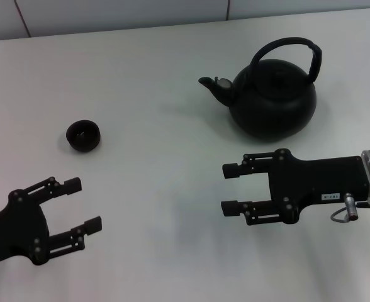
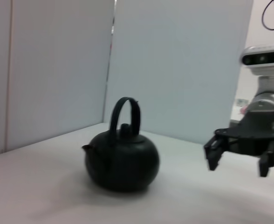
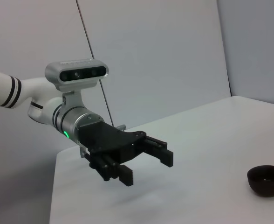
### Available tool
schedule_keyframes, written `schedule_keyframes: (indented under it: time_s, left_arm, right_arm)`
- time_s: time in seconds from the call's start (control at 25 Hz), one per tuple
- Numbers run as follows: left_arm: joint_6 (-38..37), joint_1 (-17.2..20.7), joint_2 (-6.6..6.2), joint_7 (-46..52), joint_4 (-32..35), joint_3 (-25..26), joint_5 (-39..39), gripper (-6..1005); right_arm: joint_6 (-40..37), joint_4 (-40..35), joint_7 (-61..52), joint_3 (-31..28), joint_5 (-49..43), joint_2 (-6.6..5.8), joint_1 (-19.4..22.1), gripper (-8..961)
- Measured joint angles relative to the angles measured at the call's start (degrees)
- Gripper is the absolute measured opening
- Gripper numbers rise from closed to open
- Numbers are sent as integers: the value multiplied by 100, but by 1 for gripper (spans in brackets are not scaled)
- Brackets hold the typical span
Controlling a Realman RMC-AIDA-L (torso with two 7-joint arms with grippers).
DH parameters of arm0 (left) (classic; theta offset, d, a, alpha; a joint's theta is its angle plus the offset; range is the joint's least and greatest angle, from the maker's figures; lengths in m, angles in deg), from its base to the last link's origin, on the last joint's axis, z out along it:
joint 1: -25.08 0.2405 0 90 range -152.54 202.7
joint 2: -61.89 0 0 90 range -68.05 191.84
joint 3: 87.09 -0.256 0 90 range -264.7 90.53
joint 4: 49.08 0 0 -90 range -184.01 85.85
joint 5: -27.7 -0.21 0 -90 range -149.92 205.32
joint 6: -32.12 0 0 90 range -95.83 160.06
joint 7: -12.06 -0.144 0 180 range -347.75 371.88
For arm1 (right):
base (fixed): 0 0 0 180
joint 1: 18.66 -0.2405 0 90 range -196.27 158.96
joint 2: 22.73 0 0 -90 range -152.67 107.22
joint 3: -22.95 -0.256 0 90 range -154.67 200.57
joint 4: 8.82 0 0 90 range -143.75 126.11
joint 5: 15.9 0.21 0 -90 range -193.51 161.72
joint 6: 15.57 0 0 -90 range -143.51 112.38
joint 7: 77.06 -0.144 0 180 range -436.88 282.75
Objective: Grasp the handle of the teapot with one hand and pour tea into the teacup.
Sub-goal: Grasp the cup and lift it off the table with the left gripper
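Note:
The matte-black teapot stands upright on the white table at the back right, spout pointing left. Its arched handle stands up over the lid. It also shows in the left wrist view. The small black teacup sits at the left middle, also in the right wrist view. My right gripper is open and empty, in front of the teapot and apart from it. My left gripper is open and empty at the front left, nearer me than the teacup.
A pale wall runs along the table's far edge. The table's left edge shows in the right wrist view.

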Motion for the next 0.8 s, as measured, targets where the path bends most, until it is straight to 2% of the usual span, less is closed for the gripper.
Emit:
schedule_keyframes:
  time_s: [0.24,0.48,0.8]
  left_arm:
    - [422,-13,16,45,-27,111,108,796]
    - [1119,-16,15,101,-318,361,627,796]
    - [2000,-186,12,319,-506,345,779,796]
  right_arm:
    - [0,-3,0,0,23,0,-9,681]
    - [0,1,0,-3,29,0,-12,682]
    - [0,1,0,-35,34,0,-55,682]
